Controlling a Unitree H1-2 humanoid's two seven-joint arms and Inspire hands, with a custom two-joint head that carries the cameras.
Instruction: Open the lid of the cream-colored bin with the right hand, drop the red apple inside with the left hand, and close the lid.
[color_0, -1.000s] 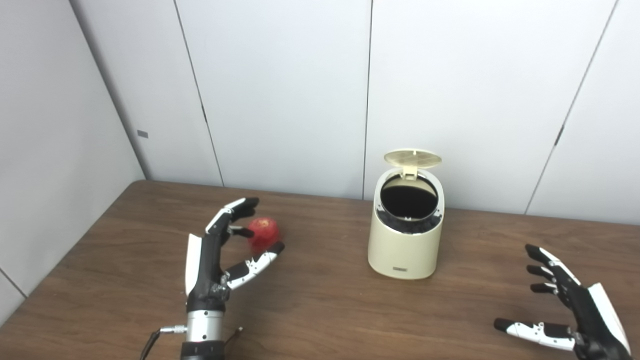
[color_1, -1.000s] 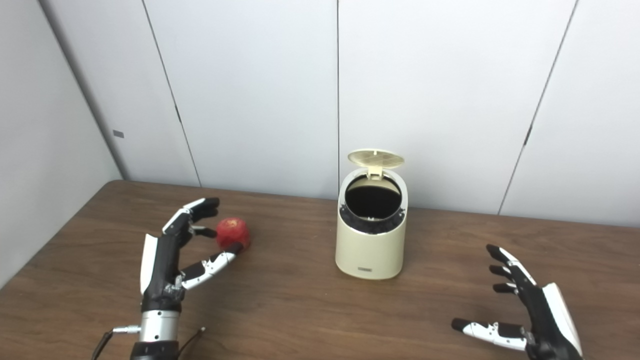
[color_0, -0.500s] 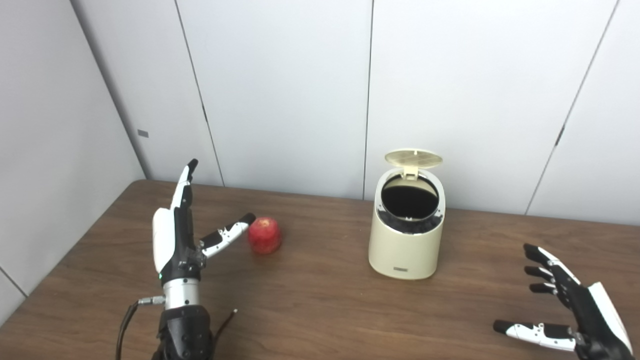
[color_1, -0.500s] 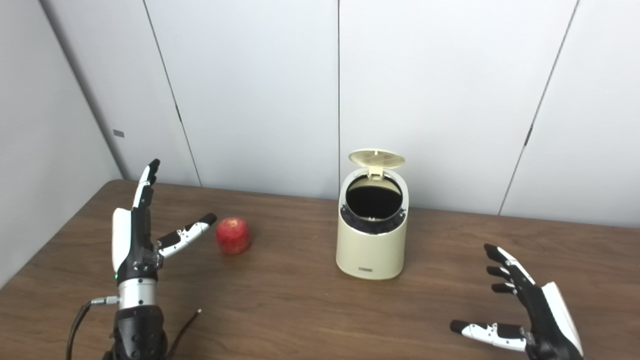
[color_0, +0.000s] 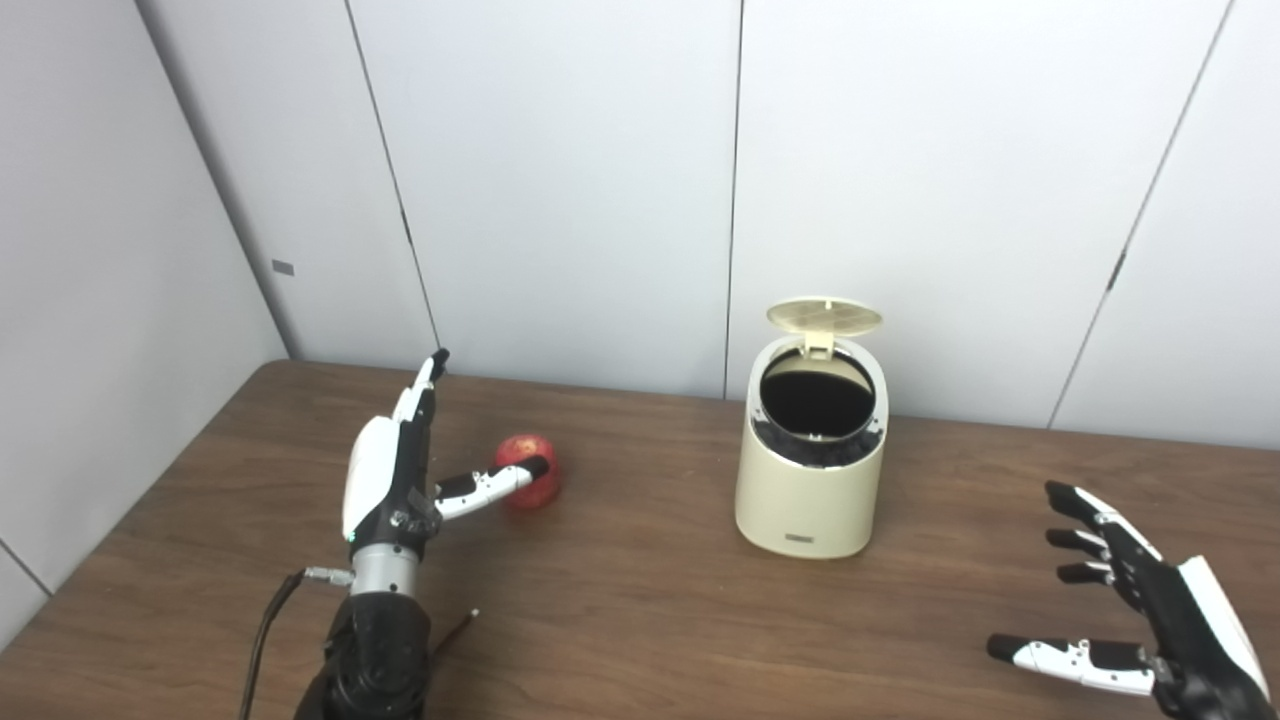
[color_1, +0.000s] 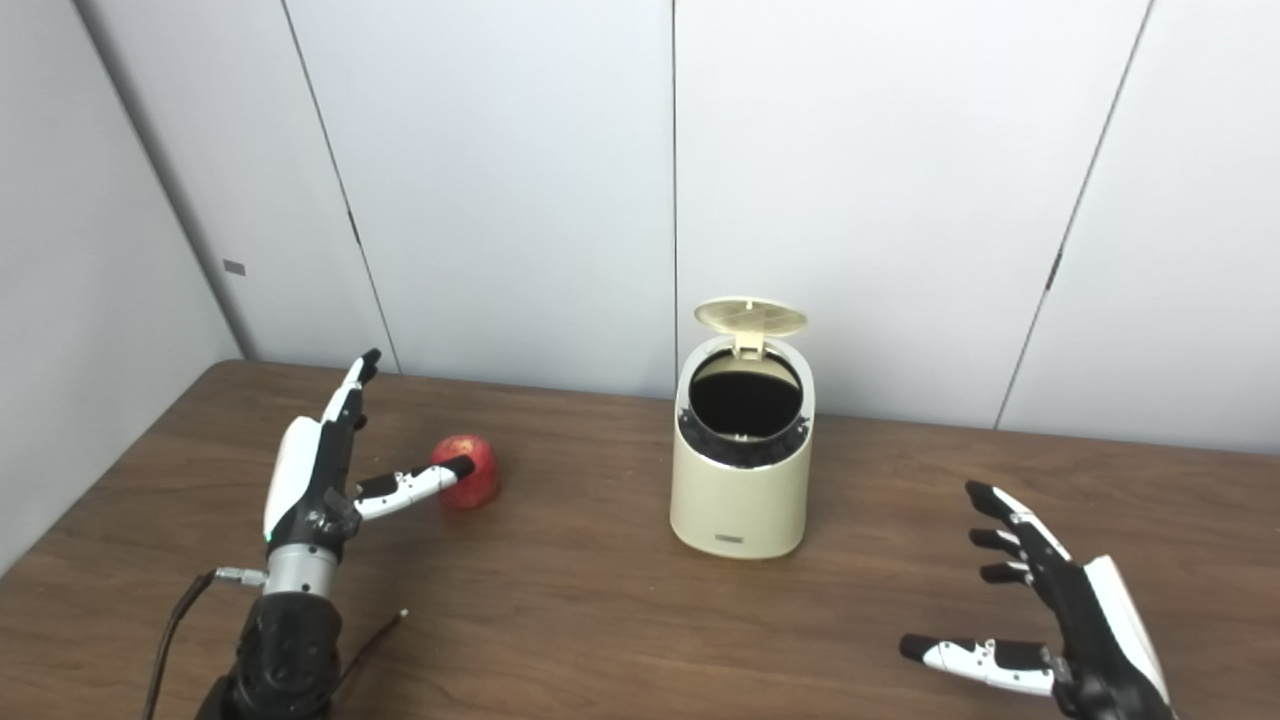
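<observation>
The left hand (color_0: 385, 480) is spread, grasping nothing; its thumb is reaching over the red apple (color_0: 527, 470) lying on the surface (color_0: 640, 600). A nudge may roll it away from the open cream-colored bin (color_0: 810, 470). The right hand (color_0: 1150, 610) is waiting, spread and empty.

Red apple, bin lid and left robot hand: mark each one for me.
red apple (color_0: 527, 485): left eye view, lower front skin.
bin lid (color_0: 824, 316): left eye view, ribbed underside, raised open.
left robot hand (color_1: 312, 478): right eye view, white back shell.

— Where are the hands?
— The left hand (color_0: 385, 480) stands upright, fingers straight and pointing up, thumb stretched sideways, holding nothing.
— And the other?
— The right hand (color_0: 1150, 610) sits low, fingers spread apart, thumb extended, also empty.
</observation>
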